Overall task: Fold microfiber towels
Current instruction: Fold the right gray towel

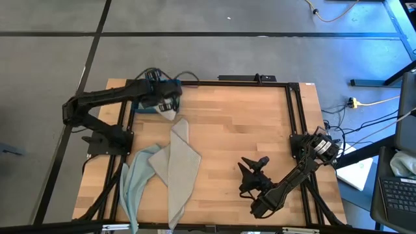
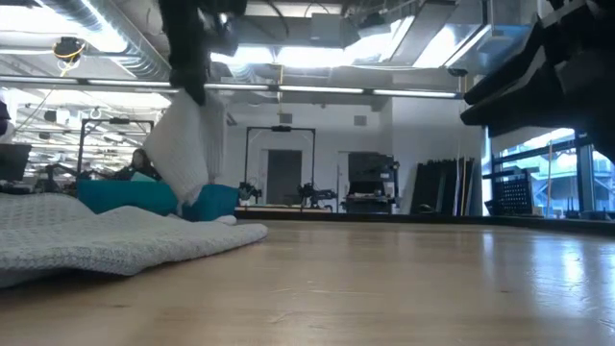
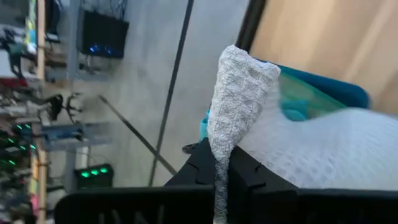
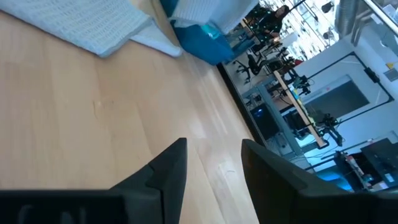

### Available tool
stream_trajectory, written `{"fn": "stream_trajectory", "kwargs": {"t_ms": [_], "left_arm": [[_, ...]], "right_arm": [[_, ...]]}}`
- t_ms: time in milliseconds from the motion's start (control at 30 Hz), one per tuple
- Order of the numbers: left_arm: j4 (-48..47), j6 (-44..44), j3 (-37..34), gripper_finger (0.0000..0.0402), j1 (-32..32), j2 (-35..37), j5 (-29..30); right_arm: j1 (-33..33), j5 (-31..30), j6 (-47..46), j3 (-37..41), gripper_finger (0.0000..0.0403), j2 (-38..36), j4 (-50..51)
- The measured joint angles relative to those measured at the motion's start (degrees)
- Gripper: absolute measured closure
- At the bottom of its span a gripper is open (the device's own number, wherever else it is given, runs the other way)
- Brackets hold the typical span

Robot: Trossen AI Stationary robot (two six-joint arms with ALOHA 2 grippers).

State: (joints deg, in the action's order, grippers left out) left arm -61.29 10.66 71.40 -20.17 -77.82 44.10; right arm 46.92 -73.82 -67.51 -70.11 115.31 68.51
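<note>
My left gripper (image 1: pixel 168 104) is at the table's far left, shut on a light grey microfiber towel (image 1: pixel 181 166). The towel is raised and another grey one lies over the wood toward the near edge. In the low view the held towel hangs as a pale sheet (image 2: pixel 183 144) under the gripper. A pale blue-green towel (image 1: pixel 133 185) lies flat left of the grey one on the wood, partly under it. A teal bin stands on the table beneath the left gripper. My right gripper (image 1: pixel 255 161) hovers open over bare wood at the near right, with nothing between its fingers (image 4: pixel 180 168). My left gripper pinches a corner of the grey towel (image 3: pixel 239 93) between its two fingers (image 3: pixel 249 177), and the tip of the corner sticks out past them. The fingers slant downward from the table's far left. The towel hangs slack below, over the teal bin.
A black frame rail (image 1: pixel 289 110) runs around the tabletop. The middle and right of the wood (image 1: pixel 240 123) lie bare. The teal bin (image 2: pixel 125 197) shows at the far left edge in the low view.
</note>
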Motion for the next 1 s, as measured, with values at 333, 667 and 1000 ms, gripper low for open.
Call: {"fn": "stream_trajectory", "kwargs": {"t_ms": [333,667,1000], "left_arm": [[18.92,11.18,-2.78,0.0401,-5.14,0.79,-1.94],[27.58,13.29,-2.75,0.0401,-0.41,9.29,-16.52],[22.75,1.35,-2.76,0.0401,19.3,13.7,-16.51]], "right_arm": [[0.07,2.33,-1.17,-0.02,0.0248,0.0,-0.67],[-0.34,0.54,-3.26,-0.03,0.0248,0.0,0.91],[-3.95,-14.38,-5.61,-2.85,0.0248,-5.96,4.24]]}}
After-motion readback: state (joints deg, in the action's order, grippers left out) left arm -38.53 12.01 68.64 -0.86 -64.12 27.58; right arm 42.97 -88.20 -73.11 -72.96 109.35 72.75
